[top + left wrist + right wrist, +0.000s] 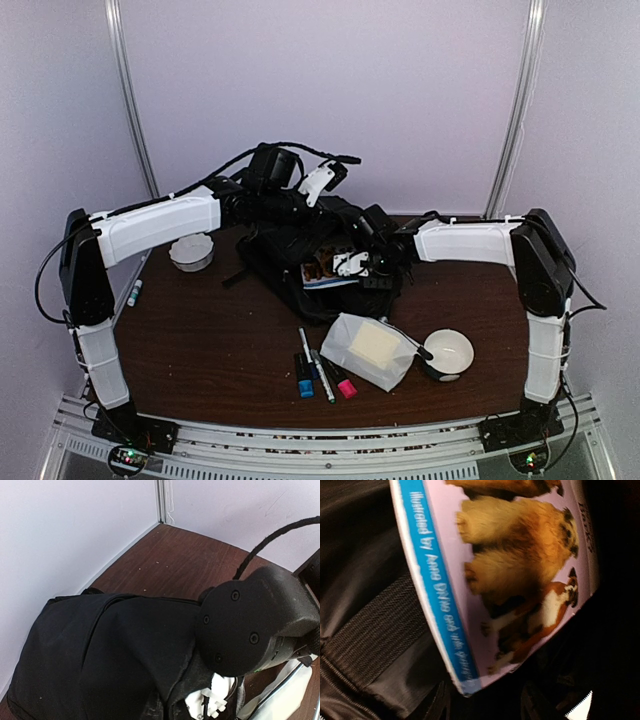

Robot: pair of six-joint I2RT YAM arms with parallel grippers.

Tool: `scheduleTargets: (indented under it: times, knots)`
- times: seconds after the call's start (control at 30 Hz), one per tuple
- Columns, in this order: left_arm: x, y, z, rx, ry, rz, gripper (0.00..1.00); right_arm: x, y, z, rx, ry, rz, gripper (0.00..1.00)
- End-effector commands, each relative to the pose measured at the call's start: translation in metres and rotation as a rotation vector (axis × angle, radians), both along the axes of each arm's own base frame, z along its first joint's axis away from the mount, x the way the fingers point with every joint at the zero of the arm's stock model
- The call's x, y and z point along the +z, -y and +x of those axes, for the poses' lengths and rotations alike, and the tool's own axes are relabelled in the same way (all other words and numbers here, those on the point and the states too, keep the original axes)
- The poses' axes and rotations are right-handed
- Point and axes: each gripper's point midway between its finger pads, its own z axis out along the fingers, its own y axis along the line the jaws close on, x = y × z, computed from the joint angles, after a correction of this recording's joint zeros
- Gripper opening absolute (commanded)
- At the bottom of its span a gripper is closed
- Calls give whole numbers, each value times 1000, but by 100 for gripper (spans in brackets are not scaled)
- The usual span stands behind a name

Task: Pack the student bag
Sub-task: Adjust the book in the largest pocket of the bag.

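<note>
While both arms reach in over it, the bag (272, 262) lies at mid-counter toward the far edge, mouth open on the side facing the right edge.

- Left fingers (318, 185): at the bag's far side, above the dark fabric. Pressed together. Cannot tell whether fabric is pinched between them. Left wrist view shows the bag's black top panel (100, 650), bare counter (175, 565) behind it, and the right arm's round black wrist housing (250, 625); own fingertips just show at the bottom edge.
- Right fingers (352, 263): over the bag's mouth, just at a book (322, 272) lying in the opening. They stand part open, not gripping the book. Right wrist view is filled by the book cover (510, 570) (pink, dogs, blue strip along one side), tilted, with bag webbing and lining (365, 630) around it; fingertips show dimly at the bottom edge, apart.
- Elsewhere on the counter: pouch (372, 350) just on the near side of the bag; bowl (448, 352) beside the pouch toward the right edge; pens (318, 370) near the near edge; second bowl (192, 252) near the far-left corner; marker (134, 292) at the left edge.
</note>
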Motion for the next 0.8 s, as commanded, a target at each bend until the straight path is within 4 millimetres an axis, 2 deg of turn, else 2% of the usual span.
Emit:
scheduleTargets:
  times: [0.0, 0.07, 0.13, 0.23, 0.3, 0.4, 0.53, 0.77]
  knots:
    - [77, 22, -8, -91, 155, -180, 0, 15, -8, -30, 112, -62, 24, 51]
    - [77, 22, -8, -92, 156, -181, 0, 11, -9, -46, 151, -97, 6, 51]
    - [75, 22, -8, -93, 153, -179, 0, 11, -13, -54, 173, -106, 0, 51]
    - [73, 23, -7, -95, 153, -175, 0, 11, -23, -51, 166, -86, 10, 51]
    - [73, 23, -7, -98, 150, -176, 0, 10, -26, -42, 140, -62, 10, 50]
    - [73, 24, -8, -102, 146, -178, 0, 8, -30, -16, 64, 21, 3, 47]
    - [77, 23, -11, -111, 145, -179, 0, 1, -27, 11, 1, 102, -44, 45]
    - [79, 22, -15, -131, 149, -173, 0, 4, -15, 55, -133, 222, -52, 40]
